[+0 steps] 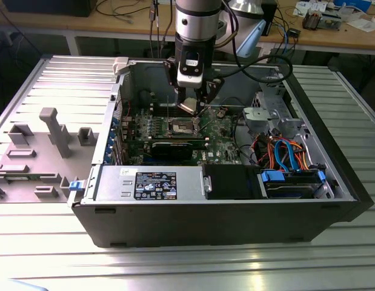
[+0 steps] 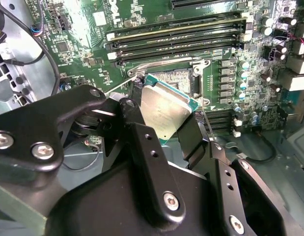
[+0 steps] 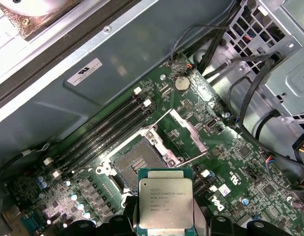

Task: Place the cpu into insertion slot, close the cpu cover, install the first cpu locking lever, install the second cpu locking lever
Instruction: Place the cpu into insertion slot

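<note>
The cpu [image 3: 165, 204] is held in the gripper [image 2: 164, 118] above the slot [image 3: 137, 164], which is set in the motherboard [image 3: 240, 162] inside the case [image 1: 235, 221]; memory slots [image 3: 107, 130] are ranged beside it.

We find the exterior view brightly lit — pale glare streaks the ribbed worktop [image 1: 235, 267] low in the frame, the computer case [image 1: 205, 223] darker inside. In the second wrist view glare whitens part of the motherboard [image 2: 90, 37]; the cpu [image 2: 164, 110] gleams.
</note>
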You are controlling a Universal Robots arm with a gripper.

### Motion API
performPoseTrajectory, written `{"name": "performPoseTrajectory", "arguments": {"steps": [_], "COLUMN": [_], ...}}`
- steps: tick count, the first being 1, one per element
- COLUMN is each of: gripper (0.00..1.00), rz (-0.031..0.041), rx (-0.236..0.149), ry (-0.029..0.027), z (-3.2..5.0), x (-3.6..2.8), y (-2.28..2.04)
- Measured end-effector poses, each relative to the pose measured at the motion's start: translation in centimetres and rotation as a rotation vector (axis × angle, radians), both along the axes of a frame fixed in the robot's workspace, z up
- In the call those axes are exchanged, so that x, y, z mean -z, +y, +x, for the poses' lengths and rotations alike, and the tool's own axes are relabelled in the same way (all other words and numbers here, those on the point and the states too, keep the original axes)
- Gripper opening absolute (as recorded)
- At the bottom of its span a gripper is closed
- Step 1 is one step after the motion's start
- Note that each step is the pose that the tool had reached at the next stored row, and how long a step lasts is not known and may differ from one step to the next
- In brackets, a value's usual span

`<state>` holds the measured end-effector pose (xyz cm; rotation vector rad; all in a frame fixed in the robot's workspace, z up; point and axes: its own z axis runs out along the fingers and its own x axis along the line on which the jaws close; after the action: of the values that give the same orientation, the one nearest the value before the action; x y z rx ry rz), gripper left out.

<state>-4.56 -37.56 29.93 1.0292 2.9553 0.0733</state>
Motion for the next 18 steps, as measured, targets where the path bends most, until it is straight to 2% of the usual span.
{"name": "performPoseTrajectory", "arguments": {"steps": [18], "gripper": [0.54], "rz": [-0.011], "rx": [0.025], "ry": [-0.0001], "z": [0.0], "x": [0.02], "y": [0.0]}}
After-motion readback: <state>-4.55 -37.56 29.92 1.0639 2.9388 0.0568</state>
